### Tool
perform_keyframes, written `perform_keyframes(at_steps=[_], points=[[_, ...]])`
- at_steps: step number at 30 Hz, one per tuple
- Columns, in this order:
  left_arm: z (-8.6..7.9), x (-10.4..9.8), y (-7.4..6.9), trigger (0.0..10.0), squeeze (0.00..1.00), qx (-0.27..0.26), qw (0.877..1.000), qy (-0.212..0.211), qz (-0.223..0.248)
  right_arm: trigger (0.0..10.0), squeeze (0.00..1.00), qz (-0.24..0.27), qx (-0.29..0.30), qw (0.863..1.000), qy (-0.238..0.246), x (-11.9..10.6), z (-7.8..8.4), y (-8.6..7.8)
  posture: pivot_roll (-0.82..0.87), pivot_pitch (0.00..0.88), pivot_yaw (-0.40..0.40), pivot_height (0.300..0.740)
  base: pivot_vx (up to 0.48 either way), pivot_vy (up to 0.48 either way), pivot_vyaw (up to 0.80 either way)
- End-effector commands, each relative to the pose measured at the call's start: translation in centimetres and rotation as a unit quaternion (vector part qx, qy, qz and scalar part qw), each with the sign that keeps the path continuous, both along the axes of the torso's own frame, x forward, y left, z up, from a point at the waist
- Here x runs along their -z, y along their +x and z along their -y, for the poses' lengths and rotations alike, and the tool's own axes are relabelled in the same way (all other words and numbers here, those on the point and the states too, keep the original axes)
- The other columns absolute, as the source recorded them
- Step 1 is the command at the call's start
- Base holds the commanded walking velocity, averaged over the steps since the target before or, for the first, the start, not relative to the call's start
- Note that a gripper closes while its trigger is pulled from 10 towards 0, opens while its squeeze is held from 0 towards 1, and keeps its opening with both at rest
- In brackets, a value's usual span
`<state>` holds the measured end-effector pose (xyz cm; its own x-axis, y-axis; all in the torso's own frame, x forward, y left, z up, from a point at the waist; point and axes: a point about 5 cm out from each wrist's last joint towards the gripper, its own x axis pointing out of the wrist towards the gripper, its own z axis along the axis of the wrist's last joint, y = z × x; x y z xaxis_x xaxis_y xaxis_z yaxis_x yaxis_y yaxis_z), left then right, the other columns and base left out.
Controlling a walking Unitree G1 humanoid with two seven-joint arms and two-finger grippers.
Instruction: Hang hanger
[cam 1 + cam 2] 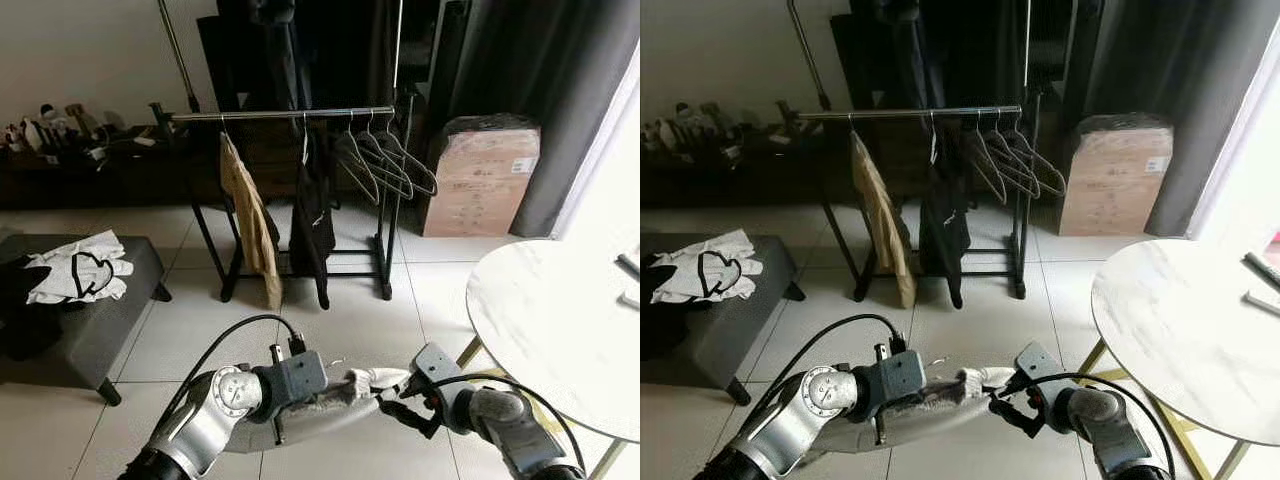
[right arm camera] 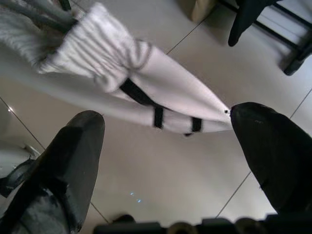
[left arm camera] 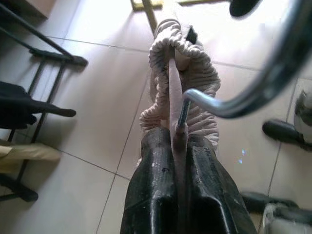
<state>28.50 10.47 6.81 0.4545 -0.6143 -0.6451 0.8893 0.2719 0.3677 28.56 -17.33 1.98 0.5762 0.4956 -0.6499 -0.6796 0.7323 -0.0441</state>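
Care is needed: the hanger (image 3: 183,105) with its pale garment (image 2: 122,73) is pinched by the left gripper (image 3: 178,141); the right gripper (image 2: 165,146), jaws wide, sits beside it; the rail (image 1: 285,115) is well apart.

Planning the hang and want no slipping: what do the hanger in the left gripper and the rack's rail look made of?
Hanger: the shoulders look covered in smooth grey flocking, soft and matte; the hook looks like polished metal, judging by its bright glints. The left gripper is clamped on its neck. Rail: apparently bare metal tube, with a silvery sheen along its length.
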Motion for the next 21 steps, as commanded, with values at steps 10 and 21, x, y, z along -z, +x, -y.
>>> perform_keyframes(at_steps=[10, 21], points=[[-1.4, -0.2, 1.7, 10.0, 0.0, 0.012, 0.999, 0.044, 0.016, 10.0, 0.0, 0.025, -0.023, 0.999, 0.033, -3.6, -0.8, 0.1, -0.11, 0.002, 0.077, 0.74, 0.0, 0.0, 0.0], [2.4, 0.3, 2.2, 10.0, 0.0, -0.07, 0.997, -0.022, -0.001, 10.0, 0.0, -0.046, 0.118, 0.987, 0.103, -2.0, -2.1, 0.0, -0.1, 0.01, 0.068, 0.74, 0.0, 0.0, 0.0]])
